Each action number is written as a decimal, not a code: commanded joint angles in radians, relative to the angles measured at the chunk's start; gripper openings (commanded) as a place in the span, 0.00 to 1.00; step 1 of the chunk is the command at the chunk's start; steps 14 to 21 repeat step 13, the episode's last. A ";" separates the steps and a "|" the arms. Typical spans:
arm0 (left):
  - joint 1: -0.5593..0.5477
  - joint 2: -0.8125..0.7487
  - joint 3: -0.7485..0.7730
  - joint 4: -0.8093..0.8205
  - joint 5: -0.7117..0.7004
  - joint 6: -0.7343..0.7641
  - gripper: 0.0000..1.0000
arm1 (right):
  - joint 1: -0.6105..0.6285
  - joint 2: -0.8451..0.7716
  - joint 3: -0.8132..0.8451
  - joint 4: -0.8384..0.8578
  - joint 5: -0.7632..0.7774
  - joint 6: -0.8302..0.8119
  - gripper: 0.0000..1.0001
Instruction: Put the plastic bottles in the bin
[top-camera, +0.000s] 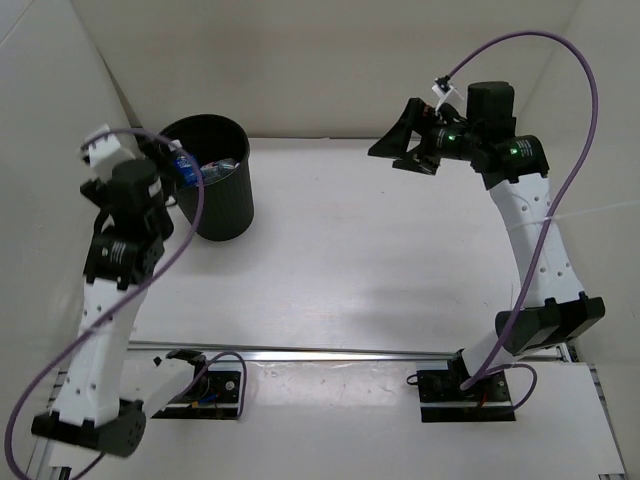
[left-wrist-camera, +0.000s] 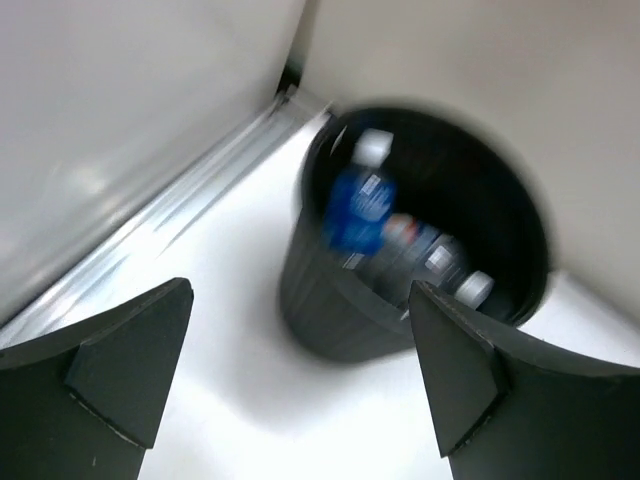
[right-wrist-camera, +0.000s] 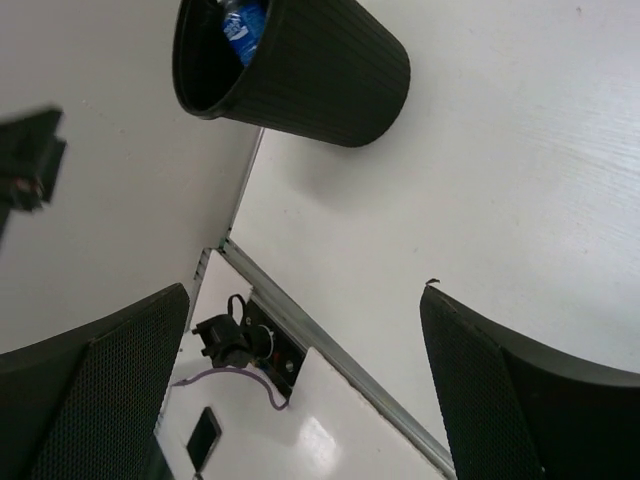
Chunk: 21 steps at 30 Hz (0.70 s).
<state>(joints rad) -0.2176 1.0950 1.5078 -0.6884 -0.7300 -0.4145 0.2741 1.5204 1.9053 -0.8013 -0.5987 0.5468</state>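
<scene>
Black bin (left-wrist-camera: 330, 320) stands just ahead of the spread, empty left claw (left-wrist-camera: 300, 295), plastic bottles (left-wrist-camera: 360, 205) lying inside it; the right claw (right-wrist-camera: 305, 290), also spread and empty, hangs well apart from it.

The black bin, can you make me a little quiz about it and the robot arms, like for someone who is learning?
1. True or false: the bin lies tipped over on its side.
2. Pick one: which arm's gripper hangs close to the bin? A) the left B) the right
3. Fill in: the label on the bottle showing in the bin's mouth is ___.

Key
1. False. It stands upright on the table.
2. A. The left gripper is open right beside it.
3. Blue.
</scene>
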 joint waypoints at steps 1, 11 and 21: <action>0.003 -0.140 -0.234 -0.039 0.020 -0.062 1.00 | -0.067 -0.012 -0.024 -0.036 -0.076 0.018 1.00; 0.003 -0.524 -0.632 -0.039 -0.193 -0.092 1.00 | -0.174 -0.058 -0.180 0.017 -0.099 0.064 1.00; 0.003 -0.523 -0.649 -0.039 -0.322 -0.079 1.00 | -0.184 -0.058 -0.180 0.039 -0.112 0.073 1.00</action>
